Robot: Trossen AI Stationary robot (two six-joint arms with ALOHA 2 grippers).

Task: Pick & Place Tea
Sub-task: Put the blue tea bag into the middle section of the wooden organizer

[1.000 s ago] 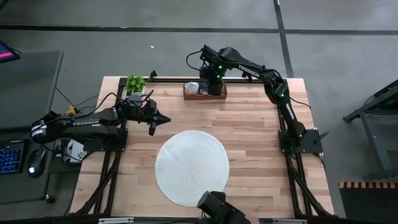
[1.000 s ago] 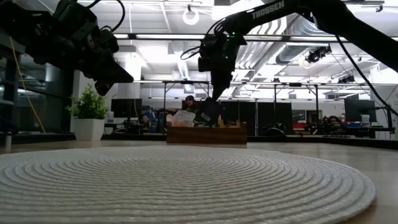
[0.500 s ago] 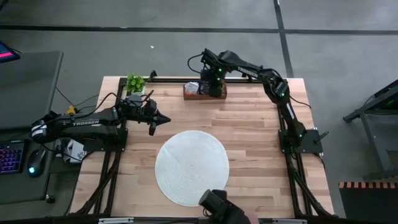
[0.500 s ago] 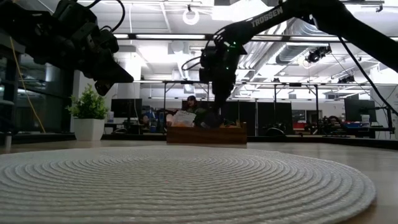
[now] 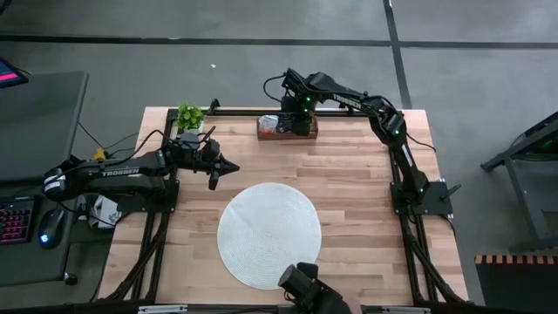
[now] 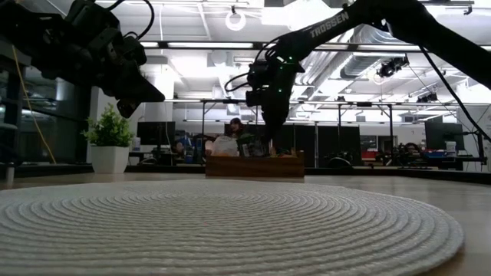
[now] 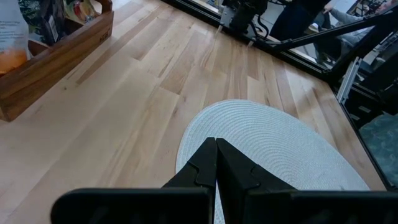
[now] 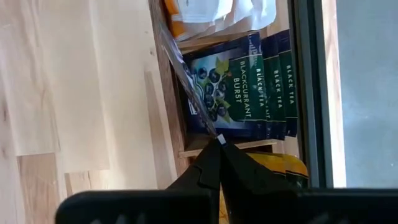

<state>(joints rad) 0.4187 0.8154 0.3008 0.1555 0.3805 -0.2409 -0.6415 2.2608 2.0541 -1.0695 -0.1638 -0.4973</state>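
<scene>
Left tool, fingers pressed together, waits above the table beside the round mat. Farther right, the right tool pinches a sachet's edge over the wooden tray of tea sachets. Thin, light and floppy, they look best gripped by an exposed corner.

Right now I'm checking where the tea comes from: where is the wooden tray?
In the high view the wooden tray sits at the table's far edge, near the middle, right of the small potted plant, with the right gripper above it.
</scene>
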